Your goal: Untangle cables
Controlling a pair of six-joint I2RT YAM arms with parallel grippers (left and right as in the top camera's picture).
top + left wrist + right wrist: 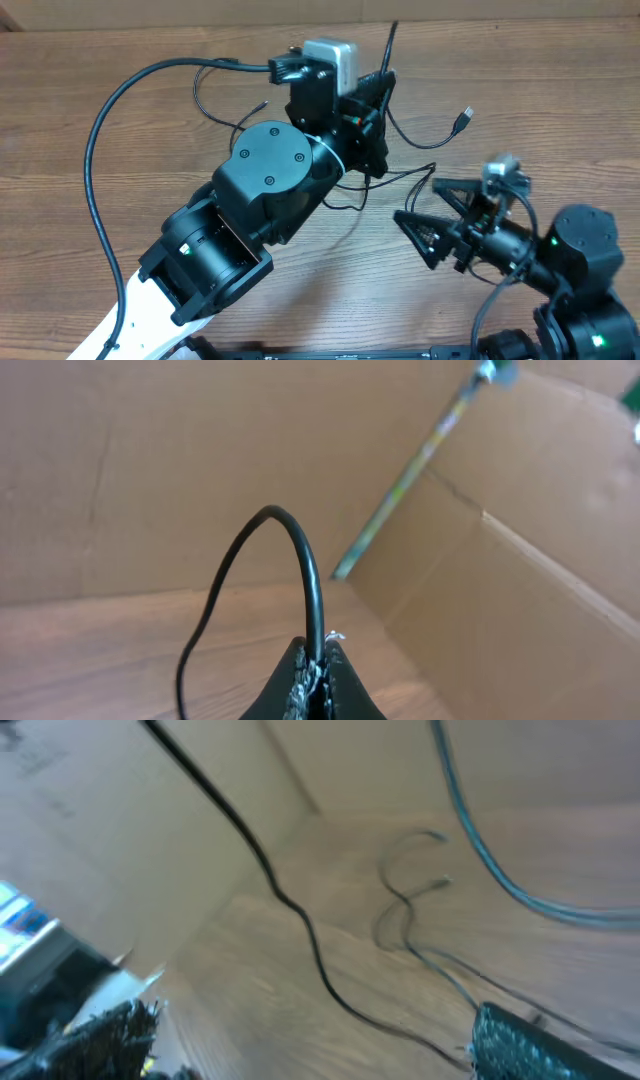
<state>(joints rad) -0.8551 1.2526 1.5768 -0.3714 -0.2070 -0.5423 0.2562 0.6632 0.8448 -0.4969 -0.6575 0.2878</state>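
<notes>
Several thin black cables (405,178) lie tangled on the wooden table between the two arms, one ending in a silver-tipped plug (463,119). My left gripper (381,88) is shut on one cable. In the left wrist view that cable (300,550) rises from the closed tips of the left gripper (318,662), arches over and drops to the left. My right gripper (417,201) stands open just right of the tangle, holding nothing. In the right wrist view, a black cable (305,935) hangs in the air in front of the spread fingers of the right gripper (310,1045), and thinner strands (400,910) cross farther off.
Cardboard walls (520,590) close in the table at the back and side. A thin metal rod (400,485) leans in the corner. The left arm's thick black cable (98,150) loops over the table's left part. A bluish cable (480,850) hangs across the right wrist view.
</notes>
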